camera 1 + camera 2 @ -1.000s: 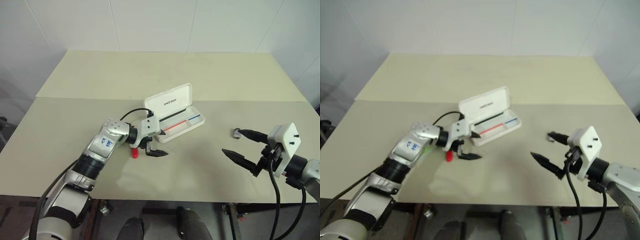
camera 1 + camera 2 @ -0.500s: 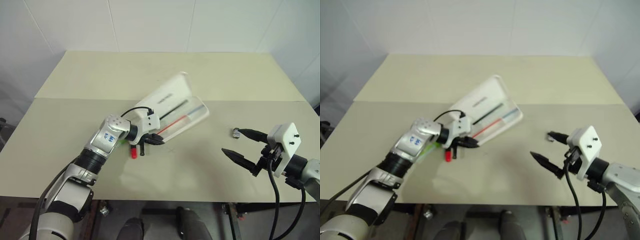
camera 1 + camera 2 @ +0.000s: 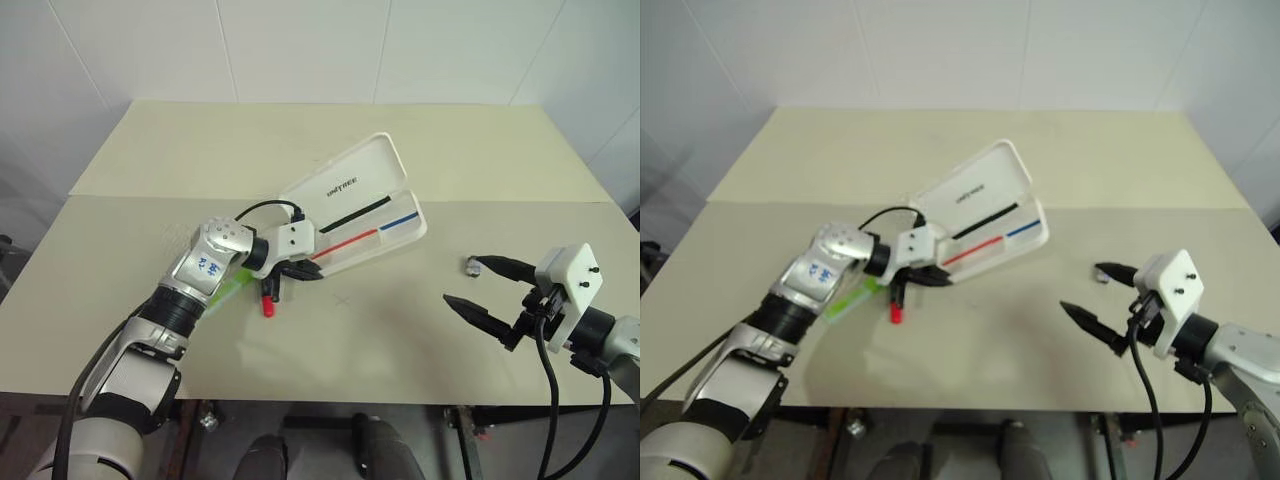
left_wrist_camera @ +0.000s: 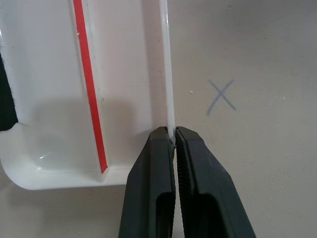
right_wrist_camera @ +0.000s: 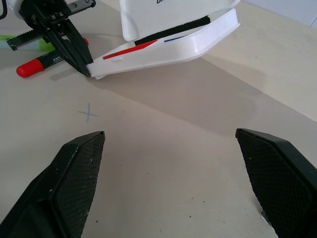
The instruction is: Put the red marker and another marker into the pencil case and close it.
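White walls stand behind the tan table (image 3: 450, 330). On it, the left gripper (image 4: 173, 141) pinches the front edge of the open pencil case (image 3: 385, 235), tipping the far end up. Beside the case lie the red marker (image 3: 268, 300) and the green marker (image 3: 850, 299). Well apart, the right gripper (image 3: 480, 290) hangs wide open, holding nothing.

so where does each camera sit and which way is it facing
Head stereo pair: high up, looking forward and down at the table, both arms in view.
Left wrist: along the left claw, shut on the pencil case rim.
Right wrist: along the open right claw, facing the case.
Shared: the wrist views both show the pencilled cross.
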Controlling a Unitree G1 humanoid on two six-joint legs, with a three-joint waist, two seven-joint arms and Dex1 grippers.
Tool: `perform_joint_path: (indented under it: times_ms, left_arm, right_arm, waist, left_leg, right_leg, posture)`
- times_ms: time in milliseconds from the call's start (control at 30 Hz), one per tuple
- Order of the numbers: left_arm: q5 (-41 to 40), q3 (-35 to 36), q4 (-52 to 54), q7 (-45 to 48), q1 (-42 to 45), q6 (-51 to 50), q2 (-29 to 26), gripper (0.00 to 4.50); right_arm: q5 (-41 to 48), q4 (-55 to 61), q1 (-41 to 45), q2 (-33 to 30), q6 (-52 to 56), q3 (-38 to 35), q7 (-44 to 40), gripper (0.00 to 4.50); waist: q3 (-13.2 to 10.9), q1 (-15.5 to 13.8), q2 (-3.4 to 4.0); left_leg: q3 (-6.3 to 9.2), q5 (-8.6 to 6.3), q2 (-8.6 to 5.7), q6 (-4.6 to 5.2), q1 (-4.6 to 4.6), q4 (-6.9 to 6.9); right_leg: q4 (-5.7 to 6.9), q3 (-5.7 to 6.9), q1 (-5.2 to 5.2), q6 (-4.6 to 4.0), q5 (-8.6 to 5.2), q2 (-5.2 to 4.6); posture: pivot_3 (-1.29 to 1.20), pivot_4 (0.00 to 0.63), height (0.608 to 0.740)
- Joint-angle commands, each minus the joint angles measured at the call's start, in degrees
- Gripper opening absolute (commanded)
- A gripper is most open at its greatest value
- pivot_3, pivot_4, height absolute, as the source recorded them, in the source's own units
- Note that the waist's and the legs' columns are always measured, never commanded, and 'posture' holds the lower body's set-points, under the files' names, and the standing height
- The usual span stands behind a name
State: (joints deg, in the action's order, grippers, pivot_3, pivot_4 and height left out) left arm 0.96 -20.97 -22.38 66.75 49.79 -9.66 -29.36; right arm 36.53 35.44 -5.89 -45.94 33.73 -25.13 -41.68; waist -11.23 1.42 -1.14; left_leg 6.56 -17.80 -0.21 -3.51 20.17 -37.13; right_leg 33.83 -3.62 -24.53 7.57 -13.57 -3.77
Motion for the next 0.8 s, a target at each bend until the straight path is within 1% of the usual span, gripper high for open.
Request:
perform_joint_path:
  times_ms: [33, 133, 333, 400, 533, 667, 800]
  left_arm:
    - [1.4, 0.0, 3.9, 2.2, 1.1, 2.9, -2.2, 0.01]
    - [2.7, -0.6, 5.6, 2.6, 0.2, 4.6, -3.0, 0.01]
    - [5.3, -2.7, 14.1, 3.8, -1.7, -1.0, -4.0, 0.01]
    - [8.3, -4.5, 17.6, 3.8, -2.4, -2.6, -5.1, 0.01]
    - [12.1, -5.9, 20.9, 2.3, -3.6, -1.5, -6.5, 0.01]
    - [13.0, -6.3, 22.9, 2.2, -3.6, -4.7, -5.3, 0.01]
    - [12.8, -7.5, 26.3, 4.6, -4.3, -7.0, -5.2, 0.01]
  right_arm:
    - [0.7, 1.7, -0.2, -0.2, -0.3, -1.7, 0.3, 4.5]
    - [0.7, 1.9, -0.5, -0.3, -0.2, -1.9, 0.3, 4.5]
    - [1.1, 2.7, -3.2, -0.2, 0.0, -3.9, 0.1, 4.5]
    - [1.1, 3.0, -4.6, -0.3, 0.1, -5.3, 0.1, 4.5]
    - [1.1, 3.4, -6.6, -0.4, 0.1, -7.4, 0.0, 4.5]
    - [0.5, 3.0, -9.5, -0.5, -0.1, -11.0, -0.7, 4.5]
    - [0.7, 3.2, -10.7, -0.4, -0.2, -12.3, -0.8, 4.5]
  waist:
    - [0.0, 0.0, 0.0]
    - [0.0, -0.1, 0.0]
    - [0.0, -0.7, 0.0]
    - [0.0, -1.1, 0.0]
    - [0.0, -1.2, 0.0]
    - [0.0, -1.3, 0.0]
    - [0.0, -1.3, 0.0]
  left_leg:
    - [0.0, 0.0, 0.0, 0.0, 0.0, 0.0]
    - [0.0, 0.0, 0.0, 0.01, 0.02, 0.0]
    - [0.0, 0.0, 0.0, 0.01, 0.04, -0.02]
    - [0.0, -0.01, 0.0, 0.01, 0.04, -0.02]
    - [-0.02, -0.01, 0.0, 0.02, 0.02, -0.01]
    - [-0.01, -0.01, 0.0, 0.03, 0.03, -0.07]
    - [-0.02, -0.01, 0.0, 0.03, 0.03, -0.07]
  right_leg:
    - [0.0, 0.0, -0.01, 0.0, 0.0, 0.0]
    - [0.0, 0.0, 0.0, 0.0, 0.0, 0.0]
    - [-0.01, -0.01, 0.0, 0.01, 0.0, -0.01]
    - [0.0, -0.01, -0.01, 0.0, -0.01, 0.0]
    - [0.01, -0.03, 0.01, -0.02, -0.02, 0.01]
    - [0.01, -0.05, 0.02, -0.19, -0.11, 0.03]
    - [0.0, -0.07, 0.03, -0.27, -0.15, 0.04]
  posture:
    - [0.0, 0.15, 0.74]
    - [0.0, 0.15, 0.74]
    - [0.0, 0.15, 0.74]
    - [0.0, 0.15, 0.74]
    - [0.0, 0.15, 0.74]
    - [0.0, 0.15, 0.74]
    - [0.0, 0.15, 0.74]
